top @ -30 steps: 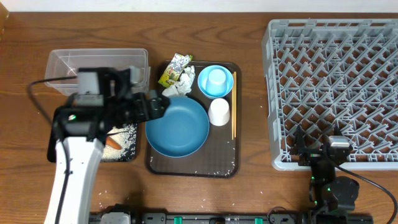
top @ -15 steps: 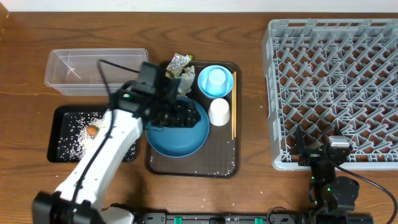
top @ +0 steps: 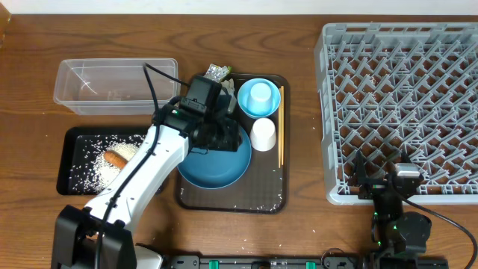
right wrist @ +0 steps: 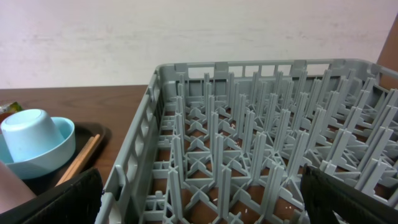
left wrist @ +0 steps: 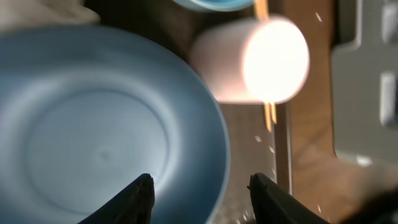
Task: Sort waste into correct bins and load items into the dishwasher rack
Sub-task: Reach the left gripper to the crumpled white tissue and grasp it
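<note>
The left gripper (left wrist: pixel 202 193) hangs open over the blue plate (top: pixel 216 164) at frame centre, on the brown serving tray (top: pixel 231 198). Closing on the plate's right rim could knock the white cup (top: pixel 263 134) just beside it. The right gripper (top: pixel 382 179) sits open at lower right.

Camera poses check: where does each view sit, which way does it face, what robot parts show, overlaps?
Overhead: fixed above the table, facing straight down at clear tub, black tray, brown serving tray, dishwasher rack; left arm and right arm show.
Left wrist: on the left arm, facing down at blue plate and white cup; open left hand at bottom.
Right wrist: low at the rack's near side, facing across it toward the wall; open right hand at bottom.
Shared: overhead and left wrist both show plate and white cup.
</note>
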Robot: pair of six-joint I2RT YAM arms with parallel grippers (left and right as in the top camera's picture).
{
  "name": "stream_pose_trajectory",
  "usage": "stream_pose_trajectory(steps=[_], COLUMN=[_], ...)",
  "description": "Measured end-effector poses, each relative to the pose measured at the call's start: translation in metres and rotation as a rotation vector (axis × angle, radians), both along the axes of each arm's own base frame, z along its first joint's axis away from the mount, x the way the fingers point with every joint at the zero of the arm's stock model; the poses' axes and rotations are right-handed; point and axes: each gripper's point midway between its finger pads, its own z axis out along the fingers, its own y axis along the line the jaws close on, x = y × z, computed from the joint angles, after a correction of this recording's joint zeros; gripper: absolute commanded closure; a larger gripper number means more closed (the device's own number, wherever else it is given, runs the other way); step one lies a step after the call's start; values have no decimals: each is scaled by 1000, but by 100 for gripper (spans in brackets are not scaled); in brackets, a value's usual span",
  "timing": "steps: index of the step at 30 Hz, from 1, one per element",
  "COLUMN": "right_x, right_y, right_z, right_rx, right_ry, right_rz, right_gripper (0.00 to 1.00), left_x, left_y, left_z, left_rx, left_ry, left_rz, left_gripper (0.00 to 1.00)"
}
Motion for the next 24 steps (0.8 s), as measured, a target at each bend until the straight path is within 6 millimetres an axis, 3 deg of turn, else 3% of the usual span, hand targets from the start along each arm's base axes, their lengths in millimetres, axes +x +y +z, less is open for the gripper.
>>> stream_pose_trajectory(steps=[6,8,13,16,19,24], right_x=[0,0,0,0,0,0], right_y=[0,0,0,0,0,0], right_z=[0,0,0,0,0,0], right_rx=[0,0,0,0,0,0], right_ry=[0,0,0,0,0,0], right_rz=[0,0,0,0,0,0], right_gripper=[1,1,1,1,1,1], left_x=[28,43,85,110,132,153], left_y=[14,15,17,22,24,27], left_z=[13,31,98,117,106,35], left_rx=[21,19,37,78,121,228], left_ry=[-69,-127,-318,-384,-395,-298], left_rz=[114,132,175,202,212,205], left_gripper=[40,42,42,33,28,26])
